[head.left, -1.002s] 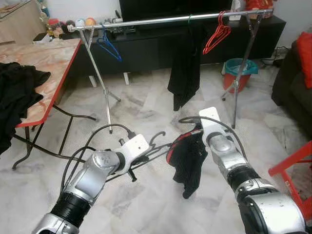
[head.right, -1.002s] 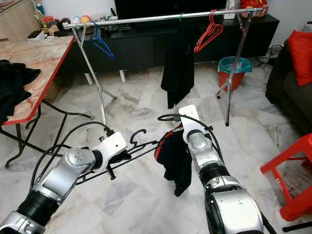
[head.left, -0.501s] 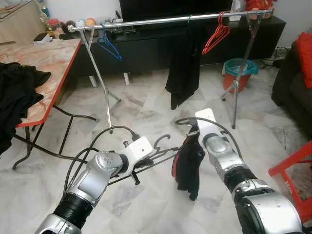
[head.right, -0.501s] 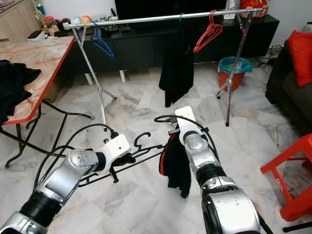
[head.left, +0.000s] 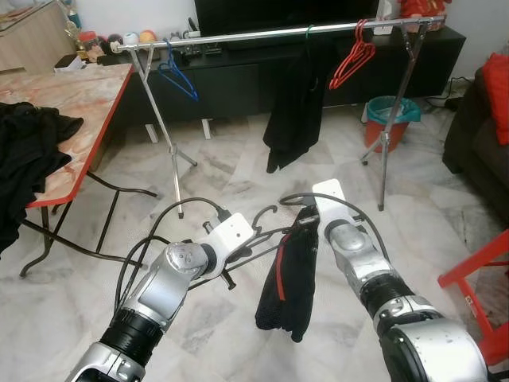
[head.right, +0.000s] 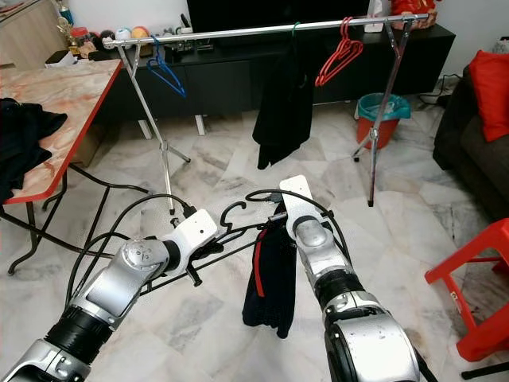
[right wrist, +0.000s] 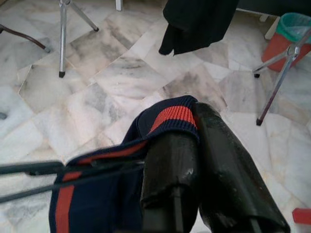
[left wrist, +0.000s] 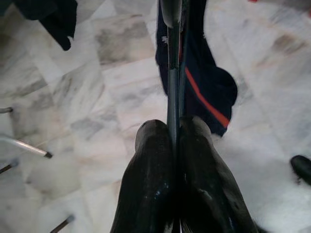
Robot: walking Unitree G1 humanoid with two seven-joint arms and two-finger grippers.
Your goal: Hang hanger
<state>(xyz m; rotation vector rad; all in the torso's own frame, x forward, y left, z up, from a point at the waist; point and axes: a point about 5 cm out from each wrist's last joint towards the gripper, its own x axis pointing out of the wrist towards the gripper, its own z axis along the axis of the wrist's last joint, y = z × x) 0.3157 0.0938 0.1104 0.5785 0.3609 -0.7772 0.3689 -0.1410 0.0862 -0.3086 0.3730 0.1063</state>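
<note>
My left gripper point(left wrist: 176, 128) is shut on the thin bar of a black hanger point(head.left: 266, 215), which is held low over the floor, hook upward. The hanger's far end runs into a navy garment with a red stripe point(head.left: 286, 278) that droops toward the floor. My right gripper point(right wrist: 194, 114) is shut on the garment's red-banded top edge, right beside the hanger end. Behind stands a silver clothes rail point(head.left: 278, 32) carrying a blue hanger point(head.left: 176, 76), a black garment point(head.left: 293, 111) and red hangers point(head.left: 354, 60).
A red-edged table point(head.left: 79, 95) with black clothes point(head.left: 24, 151) stands to the left. A red bucket with a teal liner point(head.left: 388, 115) sits by the rail's right leg. A red stool point(head.left: 477, 278) and a dark sofa point(head.left: 477, 135) are on the right. Marble floor lies between me and the rail.
The navy garment has unfolded and hangs longer. Both grippers have shifted a little closer together. The black garment on the rail has swung to the left.
</note>
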